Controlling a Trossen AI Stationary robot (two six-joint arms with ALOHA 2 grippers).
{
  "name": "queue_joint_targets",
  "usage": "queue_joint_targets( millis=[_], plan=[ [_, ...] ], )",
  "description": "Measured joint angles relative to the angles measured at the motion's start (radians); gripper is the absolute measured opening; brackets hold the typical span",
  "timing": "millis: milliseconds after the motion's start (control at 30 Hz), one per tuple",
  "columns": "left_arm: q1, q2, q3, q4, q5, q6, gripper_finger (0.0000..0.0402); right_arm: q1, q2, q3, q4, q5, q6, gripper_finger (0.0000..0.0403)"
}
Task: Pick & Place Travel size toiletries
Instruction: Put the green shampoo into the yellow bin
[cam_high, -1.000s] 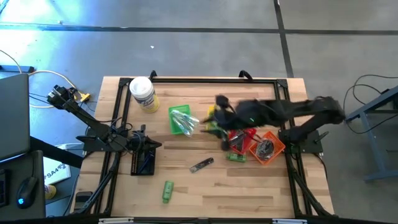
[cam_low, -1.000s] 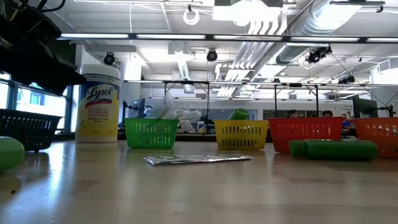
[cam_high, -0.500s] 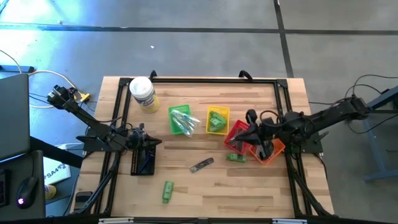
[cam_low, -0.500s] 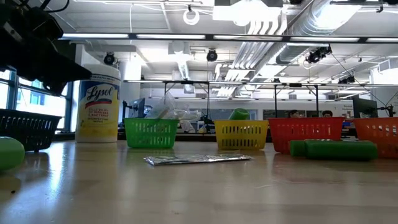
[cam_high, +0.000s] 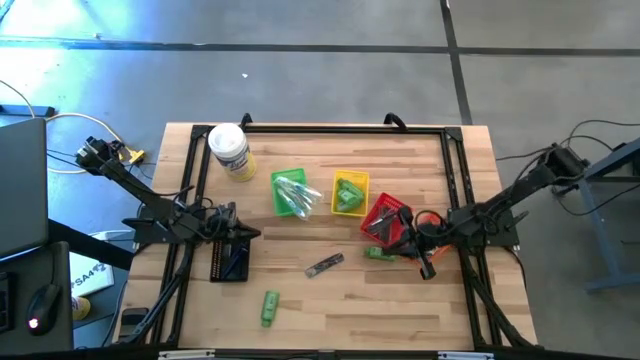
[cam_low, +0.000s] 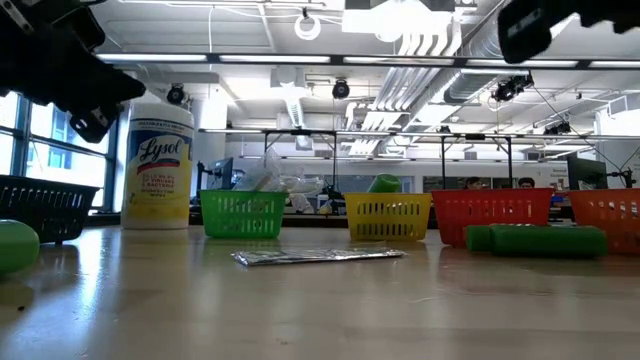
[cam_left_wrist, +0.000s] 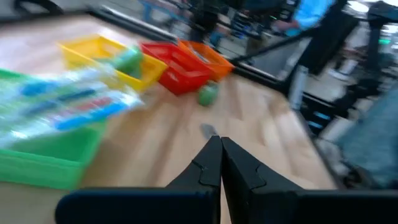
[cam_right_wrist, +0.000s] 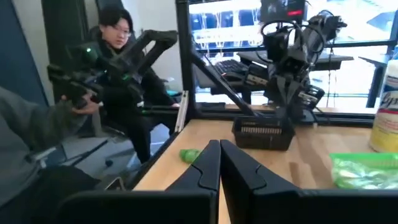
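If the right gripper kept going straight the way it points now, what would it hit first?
Probably the black basket across the table, below the left arm's gripper. The right gripper is shut; only wood and a small green item a little to the left show before that basket, though depth is unclear.

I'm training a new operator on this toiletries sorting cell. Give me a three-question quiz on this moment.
1. True or false: the left gripper and the right gripper are both shut.
2. Which basket holds the clear packets? A) green basket B) yellow C) red
3. What tall, labelled thing stands outside the baskets?
Key: 1 true; 2 A; 3 the white jar.
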Motion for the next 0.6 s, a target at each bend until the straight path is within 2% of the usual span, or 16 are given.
queue_joint_targets(
  millis=[67, 167, 300, 367, 433, 600],
  plan=[
    [0.000, 0.011, 0.005, 0.003, 0.054, -0.038, 0.0000, 0.024, 0.017, -0.030, 0.064, 0.012, -0.008, 0.0002],
    [-0.001, 0.056, 0.055, -0.010, 0.058, -0.084, 0.0000, 0.046, 0.023, -0.071, 0.108, 0.004, -0.025, 0.0002],
    [-0.001, 0.192, 0.213, -0.100, 0.051, -0.083, 0.0000, 0.052, 0.024, -0.079, 0.114, 0.007, -0.052, 0.0002],
    [-0.009, 0.269, 0.335, -0.248, 0.057, -0.111, 0.0000, 0.052, 0.024, -0.079, 0.112, 0.008, -0.057, 0.0002],
    [-0.023, 0.351, 0.477, -0.459, 0.054, -0.202, 0.0000, 0.052, 0.024, -0.079, 0.111, 0.005, -0.056, 0.0002],
    [-0.063, 0.571, 0.808, -1.014, 0.085, -0.584, 0.0000, 0.052, 0.028, -0.079, 0.095, -0.050, -0.027, 0.0002]
  ],
)
